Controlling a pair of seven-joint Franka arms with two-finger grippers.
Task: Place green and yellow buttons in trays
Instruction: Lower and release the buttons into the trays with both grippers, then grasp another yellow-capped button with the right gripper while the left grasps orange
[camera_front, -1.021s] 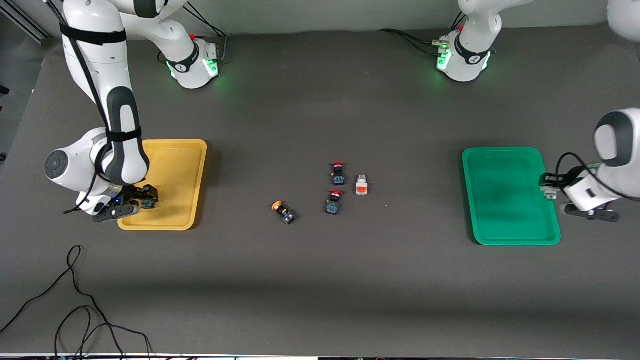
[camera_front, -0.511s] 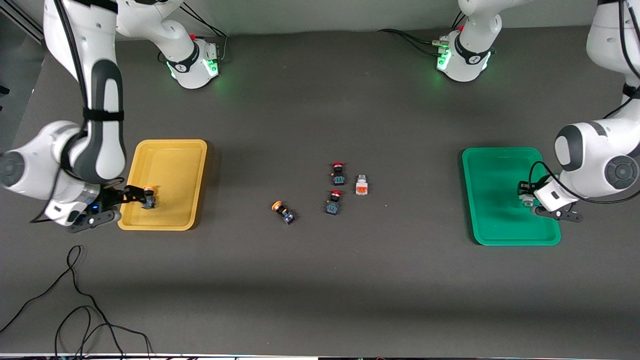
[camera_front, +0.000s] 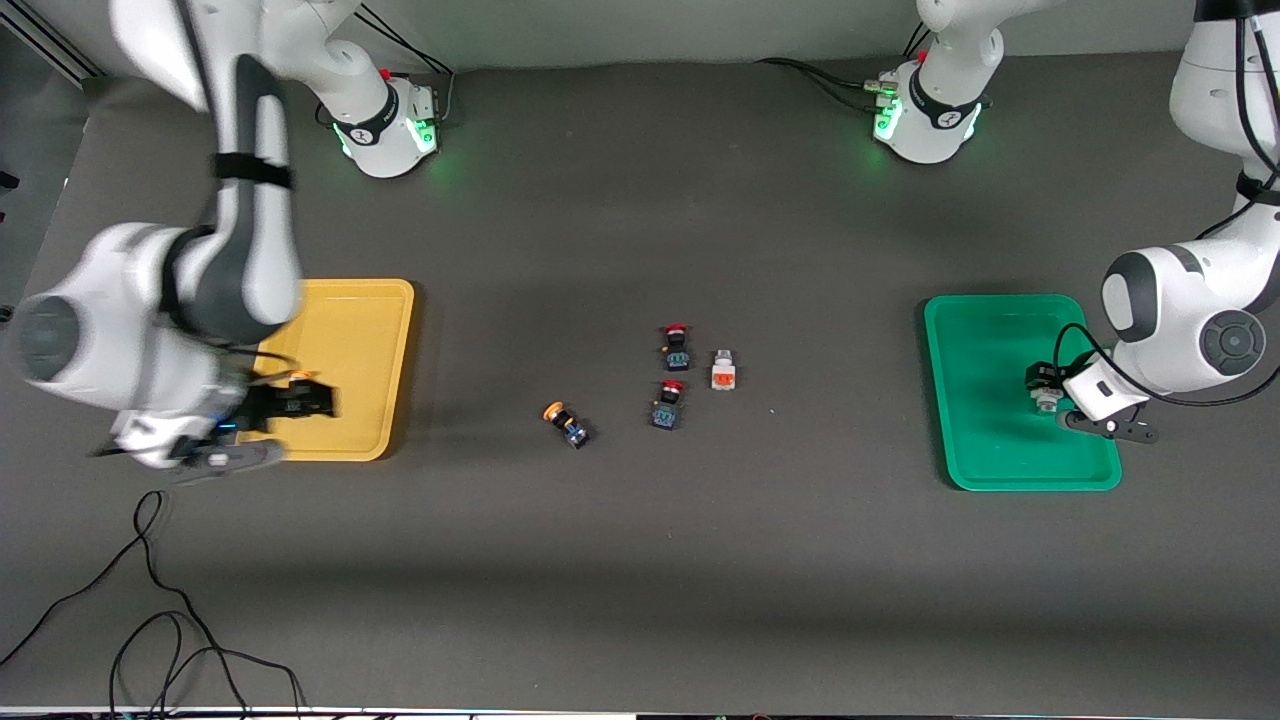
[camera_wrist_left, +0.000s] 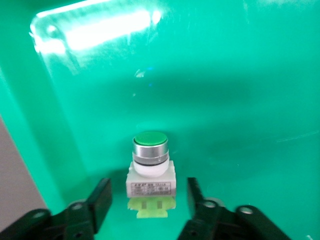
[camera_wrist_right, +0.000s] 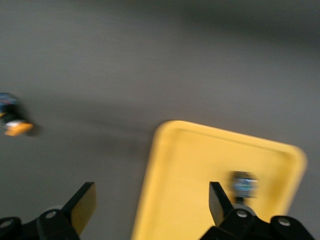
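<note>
A green-capped button (camera_wrist_left: 150, 150) on a white body lies in the green tray (camera_wrist_left: 225, 75). My left gripper (camera_wrist_left: 148, 192) is open around it, with a gap on each side. In the front view this gripper (camera_front: 1043, 392) is low over the green tray (camera_front: 980, 350), toward its left arm's end. My right gripper (camera_wrist_right: 151, 197) is open and empty above the yellow tray (camera_wrist_right: 200, 160). A yellow-capped button (camera_wrist_right: 244, 184) lies in that tray beside one finger. In the front view the right gripper (camera_front: 305, 400) covers most of that button (camera_front: 295, 377). A second yellow-capped button (camera_front: 565, 420) lies on the table.
Two red-capped switches (camera_front: 677, 345) (camera_front: 668, 403) and a white switch with an orange face (camera_front: 722, 370) lie mid-table, beside the second yellow button. The yellow tray (camera_front: 360, 330) is at the right arm's end. Black cables (camera_front: 150, 620) lie near the front corner.
My right gripper has let go of the yellow button in the yellow tray and lifted. My left gripper has carried the green button over the green tray and opened.
</note>
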